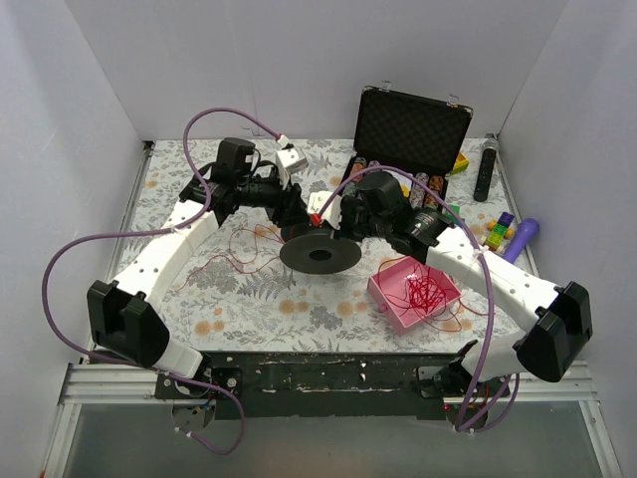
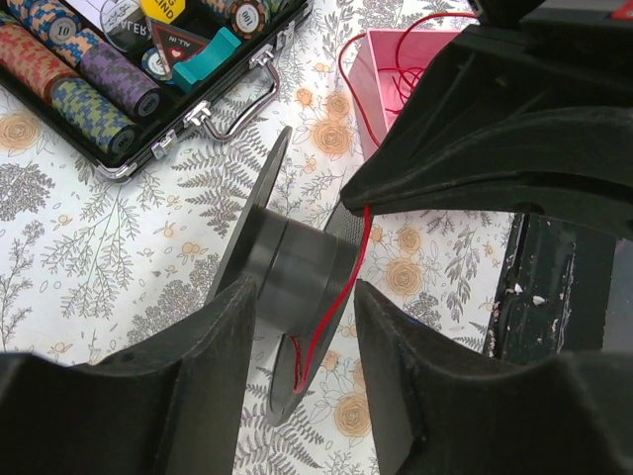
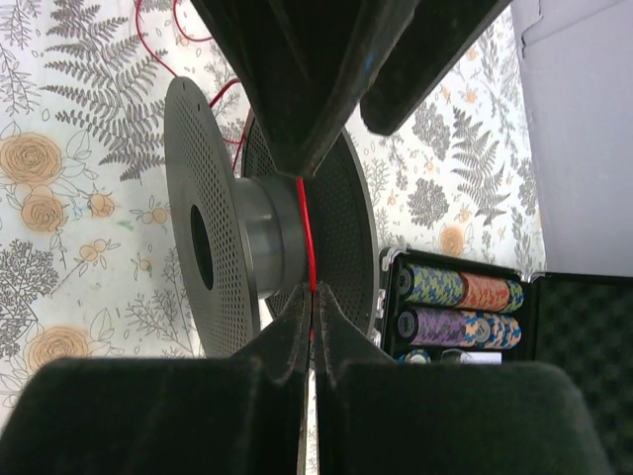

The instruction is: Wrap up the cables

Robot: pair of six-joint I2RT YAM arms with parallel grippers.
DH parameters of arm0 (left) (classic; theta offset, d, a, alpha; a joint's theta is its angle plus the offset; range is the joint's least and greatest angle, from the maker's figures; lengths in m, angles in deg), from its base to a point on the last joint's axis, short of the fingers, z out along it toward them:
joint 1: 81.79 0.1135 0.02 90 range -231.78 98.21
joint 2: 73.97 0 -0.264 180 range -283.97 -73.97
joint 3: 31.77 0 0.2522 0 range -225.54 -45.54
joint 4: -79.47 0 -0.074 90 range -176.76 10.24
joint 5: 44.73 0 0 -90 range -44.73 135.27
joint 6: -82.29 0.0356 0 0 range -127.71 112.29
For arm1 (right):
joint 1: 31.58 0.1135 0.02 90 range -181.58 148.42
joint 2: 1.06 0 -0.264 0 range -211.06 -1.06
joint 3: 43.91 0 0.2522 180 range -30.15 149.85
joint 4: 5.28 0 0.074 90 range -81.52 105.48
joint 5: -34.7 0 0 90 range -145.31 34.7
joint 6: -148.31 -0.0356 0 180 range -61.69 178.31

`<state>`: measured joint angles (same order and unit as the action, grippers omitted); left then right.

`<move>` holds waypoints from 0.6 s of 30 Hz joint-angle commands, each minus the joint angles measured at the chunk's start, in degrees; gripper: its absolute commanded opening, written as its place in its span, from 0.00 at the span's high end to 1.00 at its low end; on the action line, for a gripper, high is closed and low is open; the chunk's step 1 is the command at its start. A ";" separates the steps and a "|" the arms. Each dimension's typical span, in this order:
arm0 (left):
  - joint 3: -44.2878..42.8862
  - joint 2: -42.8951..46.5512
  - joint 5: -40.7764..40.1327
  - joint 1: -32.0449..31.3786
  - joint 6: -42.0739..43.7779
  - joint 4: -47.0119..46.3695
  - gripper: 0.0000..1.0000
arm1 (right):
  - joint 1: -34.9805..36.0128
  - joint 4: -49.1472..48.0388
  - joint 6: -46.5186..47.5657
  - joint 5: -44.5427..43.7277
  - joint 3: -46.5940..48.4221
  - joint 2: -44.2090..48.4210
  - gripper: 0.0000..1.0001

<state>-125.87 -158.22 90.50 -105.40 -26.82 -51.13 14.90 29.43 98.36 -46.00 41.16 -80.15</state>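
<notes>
A black perforated spool (image 1: 318, 252) sits mid-table, raised at a tilt. My left gripper (image 1: 296, 216) is closing on the spool; in the left wrist view its fingers (image 2: 237, 336) straddle the hub and near flange (image 2: 297, 272). My right gripper (image 1: 329, 215) is shut on a thin red cable (image 3: 307, 233) just off the hub (image 3: 259, 233), and the strand runs across the hub between the flanges. It also shows in the left wrist view (image 2: 346, 282). More red cable lies piled in the pink tray (image 1: 390, 294) and looped on the table to the left (image 1: 239, 257).
An open black case (image 1: 413, 119) of poker chips stands behind the spool. A black remote (image 1: 485, 169), coloured blocks (image 1: 495, 234) and a purple object (image 1: 525, 237) lie at the right. The table's near edge (image 2: 554, 287) is well clear of the spool.
</notes>
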 commanded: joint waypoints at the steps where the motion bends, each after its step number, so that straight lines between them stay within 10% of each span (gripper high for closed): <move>1: 0.53 -0.21 -1.46 -0.55 1.10 -1.80 0.60 | -0.42 -4.51 1.96 3.70 -0.73 2.80 0.99; 9: 0.27 -0.21 -1.29 -1.43 3.56 1.10 0.85 | -0.95 -5.13 0.99 4.15 -1.70 4.64 0.99; 18: -1.31 -0.92 3.63 -2.04 6.01 1.80 0.57 | -1.92 -5.83 0.73 7.74 -1.96 4.38 0.99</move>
<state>-125.61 -159.42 90.76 -106.67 -23.06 -49.71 13.70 26.86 99.12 -41.98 39.37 -76.87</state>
